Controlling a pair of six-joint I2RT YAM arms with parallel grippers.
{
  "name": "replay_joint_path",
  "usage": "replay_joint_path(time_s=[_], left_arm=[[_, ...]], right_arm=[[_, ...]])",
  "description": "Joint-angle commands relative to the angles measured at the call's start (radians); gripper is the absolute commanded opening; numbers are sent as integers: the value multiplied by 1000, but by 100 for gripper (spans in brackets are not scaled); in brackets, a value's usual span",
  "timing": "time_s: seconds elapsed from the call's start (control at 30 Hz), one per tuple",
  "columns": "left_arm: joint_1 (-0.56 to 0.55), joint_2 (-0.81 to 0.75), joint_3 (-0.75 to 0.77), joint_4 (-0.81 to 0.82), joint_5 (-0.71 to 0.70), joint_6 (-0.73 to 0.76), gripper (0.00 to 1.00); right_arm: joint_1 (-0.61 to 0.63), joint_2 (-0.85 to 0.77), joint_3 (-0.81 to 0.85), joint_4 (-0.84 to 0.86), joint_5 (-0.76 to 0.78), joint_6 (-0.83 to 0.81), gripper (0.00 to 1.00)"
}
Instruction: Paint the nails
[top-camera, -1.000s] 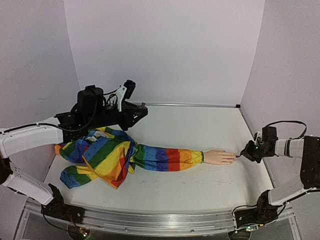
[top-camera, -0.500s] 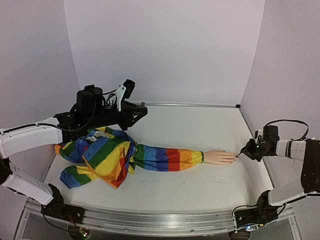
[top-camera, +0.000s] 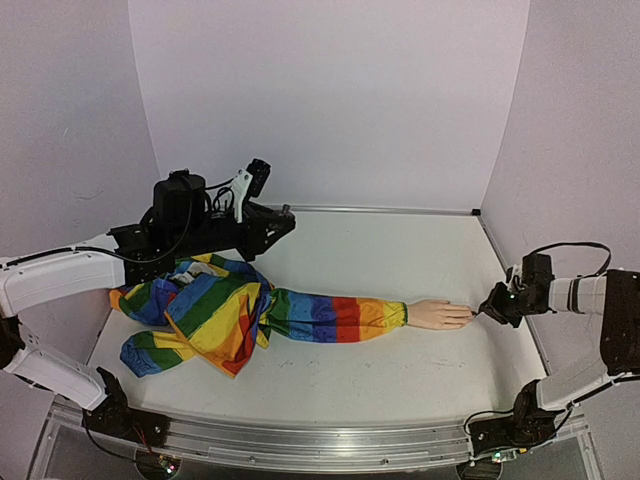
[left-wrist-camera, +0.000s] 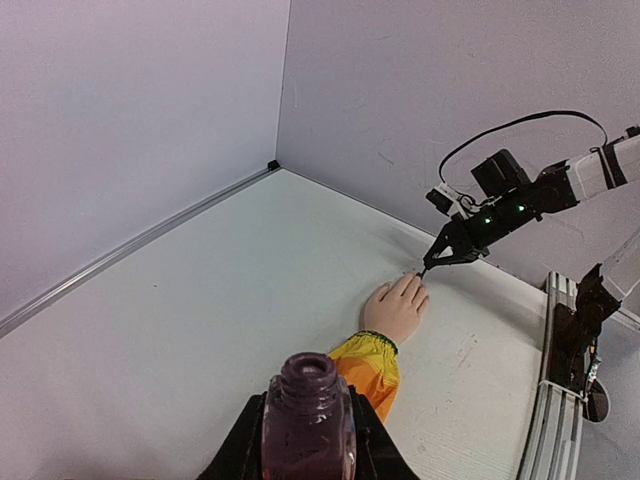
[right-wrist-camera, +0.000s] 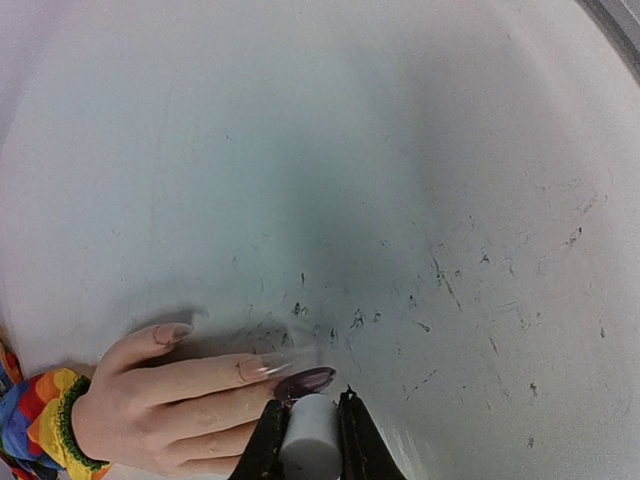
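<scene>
The pale mannequin hand (top-camera: 438, 314) lies flat on the white table, fingers pointing right, with a rainbow-striped sleeve (top-camera: 330, 316) on its arm. In the right wrist view one of the nails (right-wrist-camera: 306, 381) is dark purple, while two others (right-wrist-camera: 255, 366) are peach. My right gripper (right-wrist-camera: 308, 405) is shut on a white brush handle (right-wrist-camera: 306, 445), right at the purple nail; the brush tip is hidden. My left gripper (left-wrist-camera: 308, 440) hovers at the back left, shut on an uncapped bottle of purple polish (left-wrist-camera: 308, 415). The left wrist view also shows the hand (left-wrist-camera: 395, 308) and the right gripper (left-wrist-camera: 430, 265).
The bunched rainbow garment (top-camera: 205, 305) covers the left of the table, under the left arm (top-camera: 190, 225). Lilac walls close in the back and both sides. A metal rail (top-camera: 300, 437) runs along the near edge. Dark scuffs (right-wrist-camera: 440, 270) mark the tabletop.
</scene>
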Motion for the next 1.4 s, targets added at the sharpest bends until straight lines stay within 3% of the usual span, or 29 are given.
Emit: replay_joint_path(time_s=[0.0, 0.23, 0.53, 0.8, 0.97, 1.37], left_arm=[[-2, -42, 13, 35, -7, 0, 0], [-2, -47, 9, 35, -8, 1, 0], [-7, -58, -5, 37, 20, 14, 0], [-7, -73, -13, -46, 195, 210, 0], [-7, -58, -20, -194, 270, 333, 0], [-14, -49, -71, -201, 300, 406, 0]], right_arm=[[5, -11, 16, -24, 65, 13, 0], [4, -96, 5, -38, 109, 31, 0], [5, -300, 18, -74, 29, -2, 0], [34, -261, 88, 53, -285, -67, 0], [196, -224, 137, 109, -271, -47, 0], [757, -21, 477, 71, -281, -131, 0]])
